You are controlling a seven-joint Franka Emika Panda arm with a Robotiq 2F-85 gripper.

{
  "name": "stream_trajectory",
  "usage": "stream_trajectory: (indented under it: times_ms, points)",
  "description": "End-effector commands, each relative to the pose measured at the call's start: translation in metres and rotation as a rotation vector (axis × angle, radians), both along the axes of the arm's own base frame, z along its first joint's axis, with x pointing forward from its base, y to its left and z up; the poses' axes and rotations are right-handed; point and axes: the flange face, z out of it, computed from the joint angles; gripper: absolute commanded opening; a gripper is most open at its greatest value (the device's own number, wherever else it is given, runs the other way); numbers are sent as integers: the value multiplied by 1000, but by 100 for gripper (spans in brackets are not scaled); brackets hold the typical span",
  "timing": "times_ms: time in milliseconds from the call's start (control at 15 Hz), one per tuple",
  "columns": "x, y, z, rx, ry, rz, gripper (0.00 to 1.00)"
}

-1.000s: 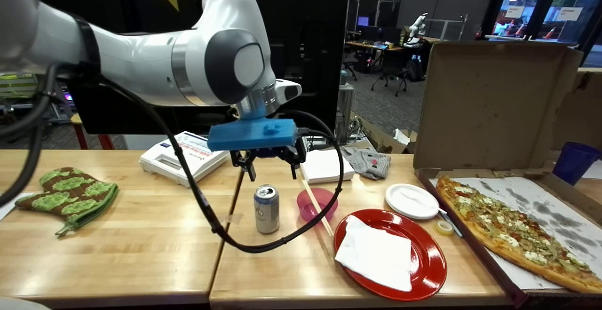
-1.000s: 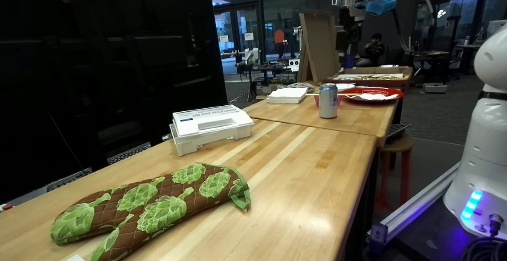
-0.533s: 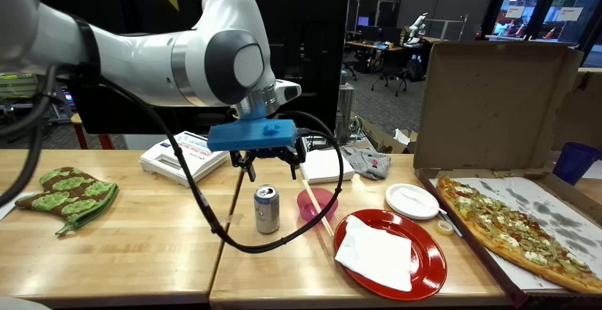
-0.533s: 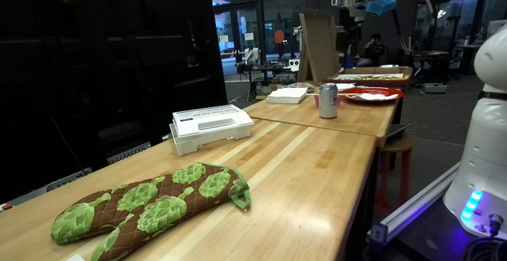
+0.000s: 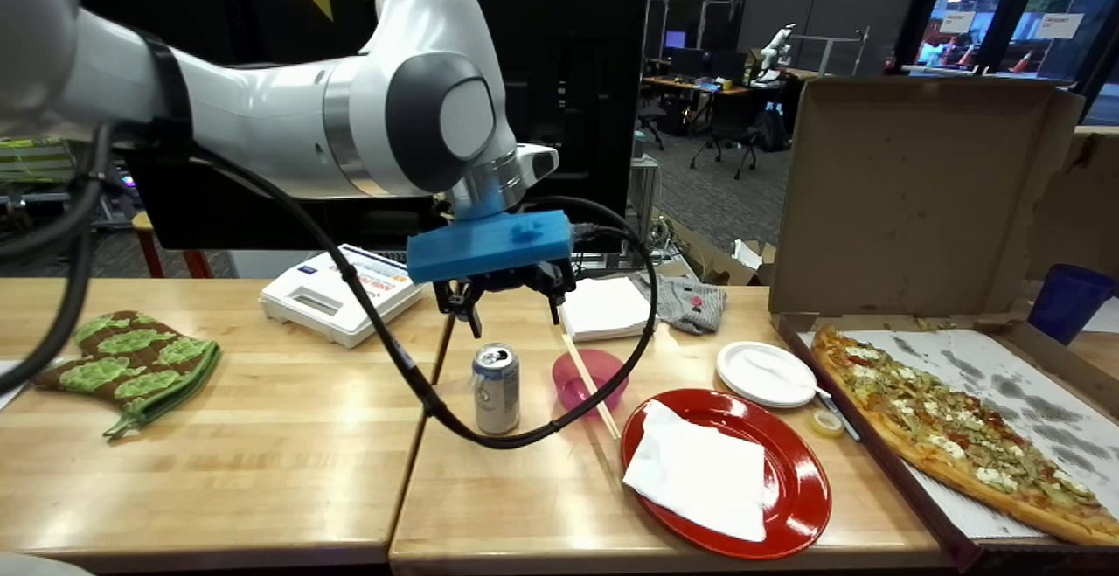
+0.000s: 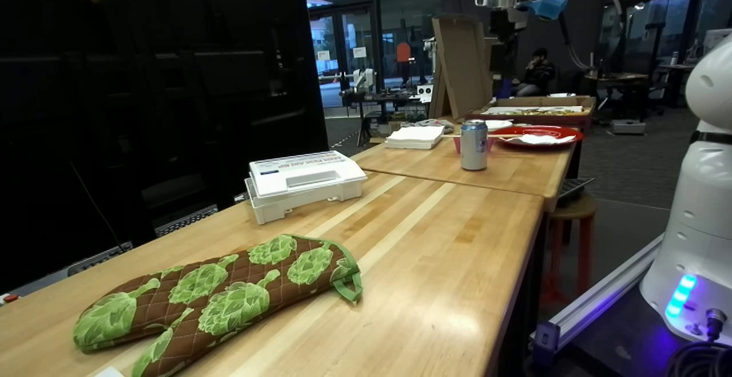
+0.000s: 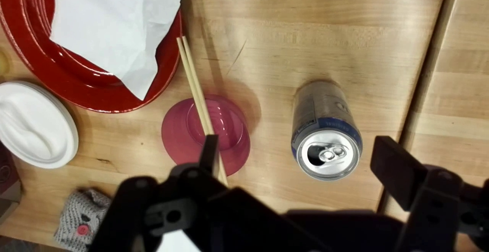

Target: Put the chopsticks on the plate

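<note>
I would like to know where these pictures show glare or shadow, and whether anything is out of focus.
Wrist view: the hand looks dark and soft, the soda can sharper; a pinkish shadow falls beside the pink bowl, small highlights dot the red plate. In both exterior views, glare brightens parts of the tabletop.

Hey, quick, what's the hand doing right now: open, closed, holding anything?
Hand: open, holding nothing; the chopsticks are not yet gripped.
</note>
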Motion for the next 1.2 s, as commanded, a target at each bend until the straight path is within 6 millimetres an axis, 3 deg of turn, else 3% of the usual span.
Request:
stream_trajectory:
  times_ms: [0,733,1133]
  points:
    - [6,-26,16,32,8,5,100]
    - [37,-127,51,178,-71,-192,100]
    - [65,-156,29,159,-84,-285,100]
